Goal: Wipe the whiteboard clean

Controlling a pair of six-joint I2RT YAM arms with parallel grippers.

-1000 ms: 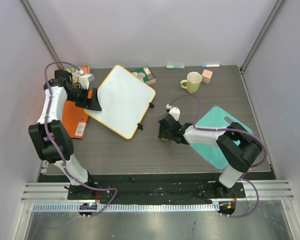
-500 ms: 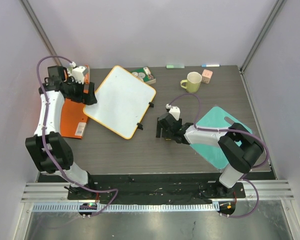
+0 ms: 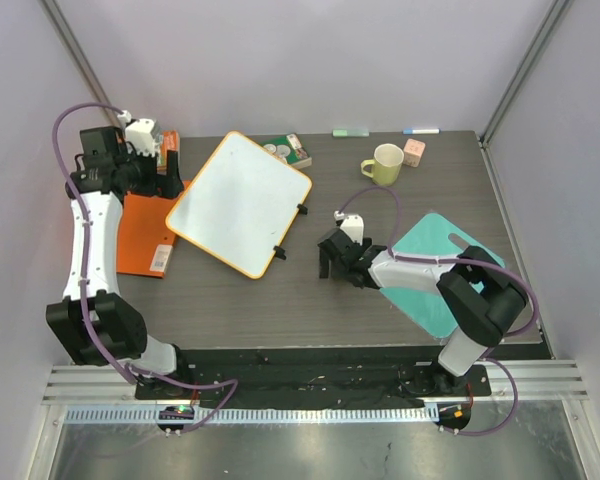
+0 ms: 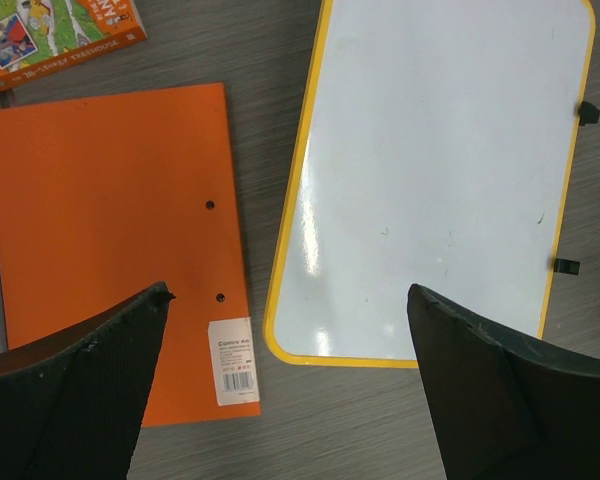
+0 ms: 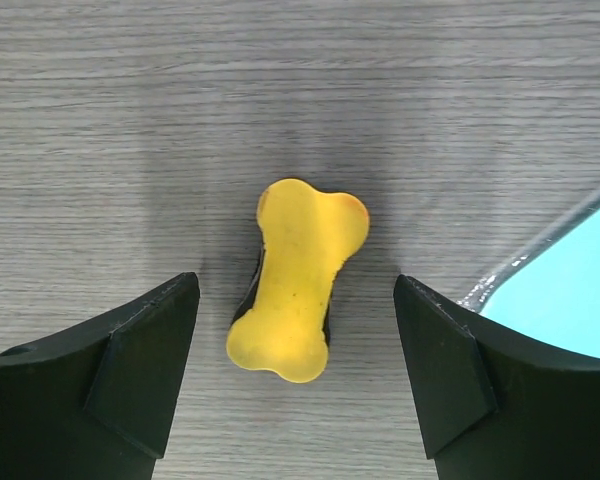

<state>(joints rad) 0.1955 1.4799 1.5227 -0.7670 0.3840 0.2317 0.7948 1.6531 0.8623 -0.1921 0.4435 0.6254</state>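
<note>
The left gripper (image 4: 288, 292) has drawn back off the whiteboard (image 3: 242, 200) to its left edge, above the orange folder (image 3: 145, 235), jaws wide and empty. Right of the whiteboard, the right gripper (image 5: 296, 284) still straddles the yellow eraser (image 5: 294, 300) on the tabletop (image 3: 280, 300), jaws wide. The whiteboard looks nearly clean; erasing seems finished.

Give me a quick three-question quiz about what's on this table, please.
1. True or false: the whiteboard is covered in dark handwriting.
2. In its wrist view, which thing shows between the open fingers of the right claw? A mug; B yellow bone-shaped block; C marker.
3. Fill in: seen from above, the orange folder lies on the whiteboard's ___ side.
Key: 1 false; 2 B; 3 left.
</note>
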